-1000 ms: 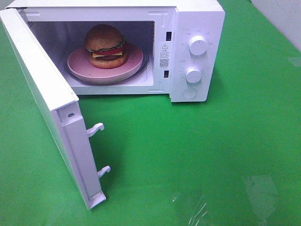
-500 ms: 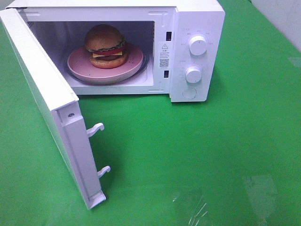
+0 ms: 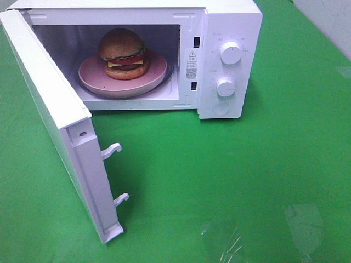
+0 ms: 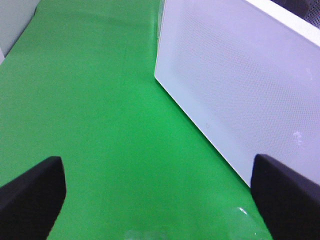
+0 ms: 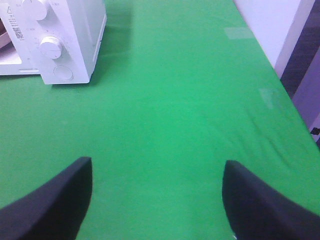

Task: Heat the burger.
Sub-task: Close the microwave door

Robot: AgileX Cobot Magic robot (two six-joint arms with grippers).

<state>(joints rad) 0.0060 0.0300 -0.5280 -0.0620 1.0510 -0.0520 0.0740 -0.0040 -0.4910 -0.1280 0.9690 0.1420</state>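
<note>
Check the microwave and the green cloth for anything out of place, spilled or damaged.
Nothing is spilled or broken. The burger sits upright on the pink plate inside the microwave, whose door stands wide open. The only oddity is a few shiny, tape-like patches on the green cloth, well in front of the microwave.

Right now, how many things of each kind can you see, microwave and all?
Microwave: 1
Burger: 1
Pink plate: 1
Knobs: 2 (upper knob, lower knob)
Round button: 1
End effectors: 2 (left end effector, right end effector)
Total: 8
</note>
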